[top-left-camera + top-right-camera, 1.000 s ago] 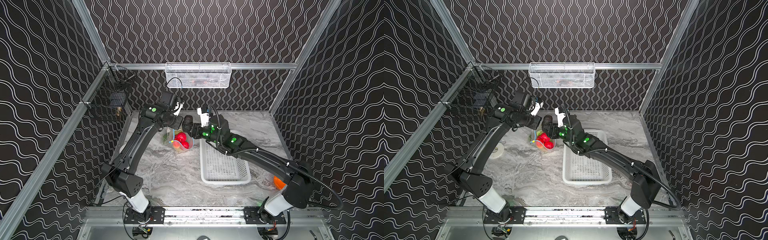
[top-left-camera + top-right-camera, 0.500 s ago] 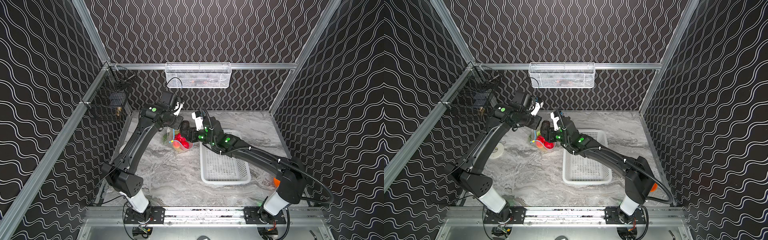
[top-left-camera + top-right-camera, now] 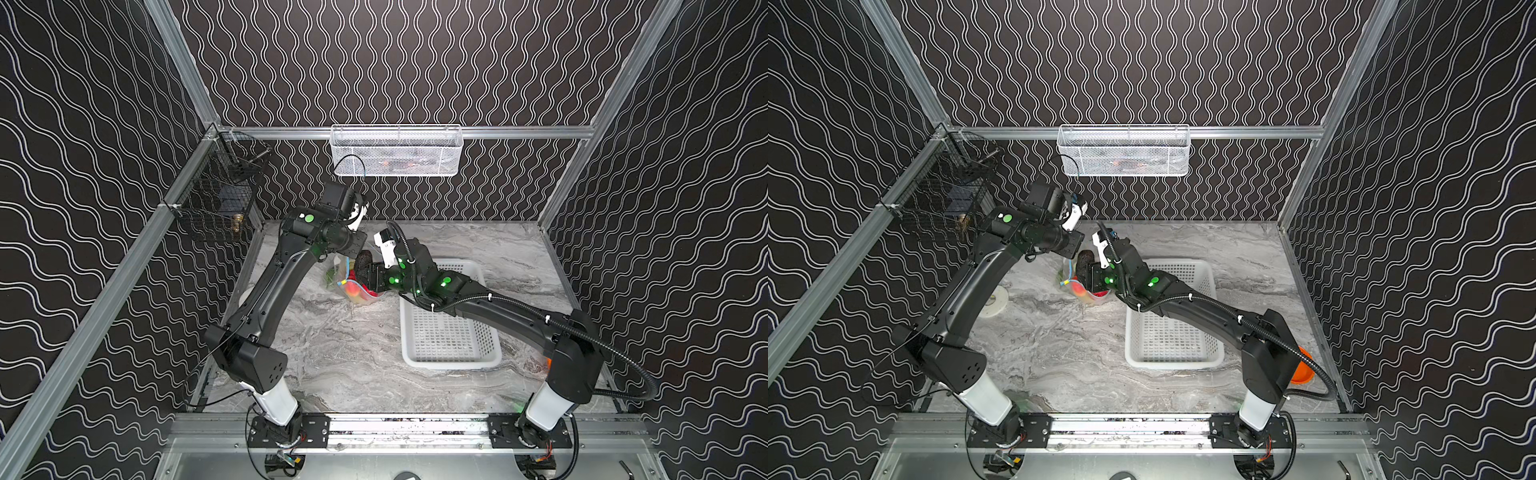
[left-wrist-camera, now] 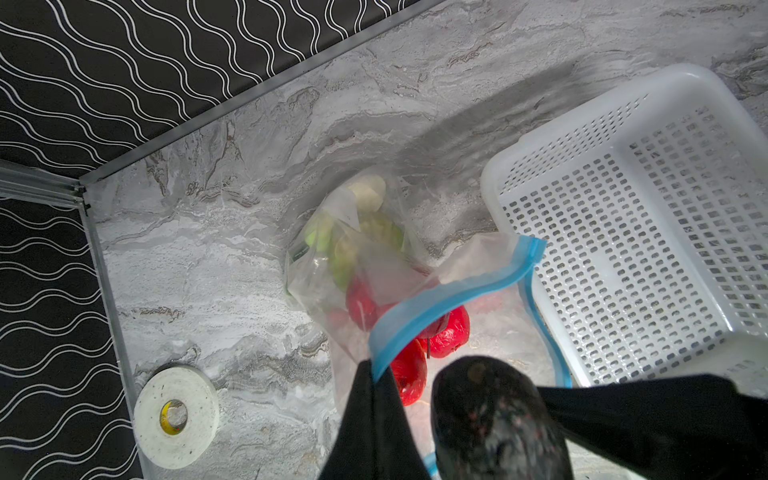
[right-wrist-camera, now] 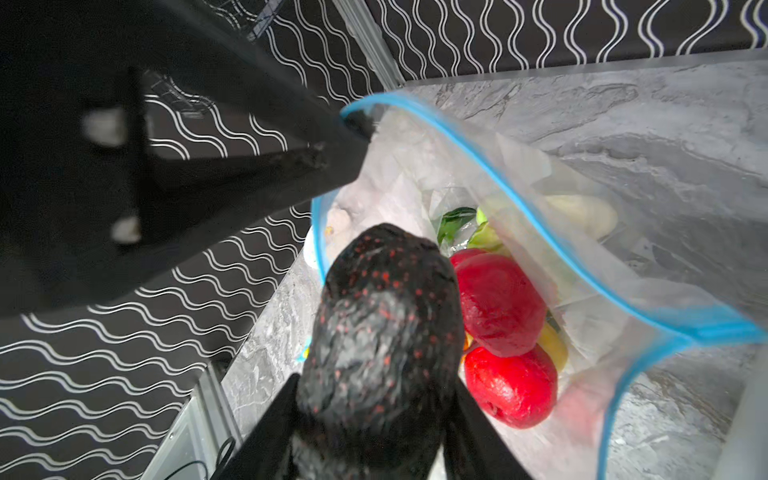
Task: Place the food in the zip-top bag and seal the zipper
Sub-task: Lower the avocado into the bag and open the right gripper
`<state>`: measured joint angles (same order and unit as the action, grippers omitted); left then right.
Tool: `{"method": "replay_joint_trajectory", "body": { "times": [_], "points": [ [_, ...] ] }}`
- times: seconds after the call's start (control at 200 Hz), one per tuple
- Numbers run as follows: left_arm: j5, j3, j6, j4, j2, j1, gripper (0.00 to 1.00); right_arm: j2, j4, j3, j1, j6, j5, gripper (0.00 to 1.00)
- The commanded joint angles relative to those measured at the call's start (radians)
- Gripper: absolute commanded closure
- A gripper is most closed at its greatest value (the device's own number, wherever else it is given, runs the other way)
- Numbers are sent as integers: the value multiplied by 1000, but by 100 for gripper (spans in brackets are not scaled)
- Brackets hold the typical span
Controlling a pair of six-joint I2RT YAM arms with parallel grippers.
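No writing, number or brand can be read in any view. The white patch (image 4: 341, 206) on the bag (image 4: 386, 266) sits blurred behind crinkled plastic, and whatever it carries cannot be made out.

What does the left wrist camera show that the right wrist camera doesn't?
Only the left wrist view: the white basket's holes and the whole tape roll. Only the right wrist view: a yellow piece tucked beside the red fruits, deep in the zip-top bag. Both: that bag, its blue zipper pinched by the left gripper, the fruits, and the dark item held by the right gripper.
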<state>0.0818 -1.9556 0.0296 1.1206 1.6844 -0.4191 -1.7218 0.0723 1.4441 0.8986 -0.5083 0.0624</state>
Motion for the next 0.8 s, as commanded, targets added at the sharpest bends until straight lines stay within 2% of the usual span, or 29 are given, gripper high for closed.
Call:
{"method": "replay_joint_trajectory", "body": {
  "times": [0.0,0.245,0.796],
  "points": [
    [-7,2,-2,-8,-13,2,100,-14,27,29,2,-6,-29,77],
    [-11,-4,-2,-7,-17,2,100,-60,86,97,2,-23,-62,77],
    [-16,-7,-1,-4,-22,3,100,-135,53,142,2,-92,-88,77]
  ]
}}
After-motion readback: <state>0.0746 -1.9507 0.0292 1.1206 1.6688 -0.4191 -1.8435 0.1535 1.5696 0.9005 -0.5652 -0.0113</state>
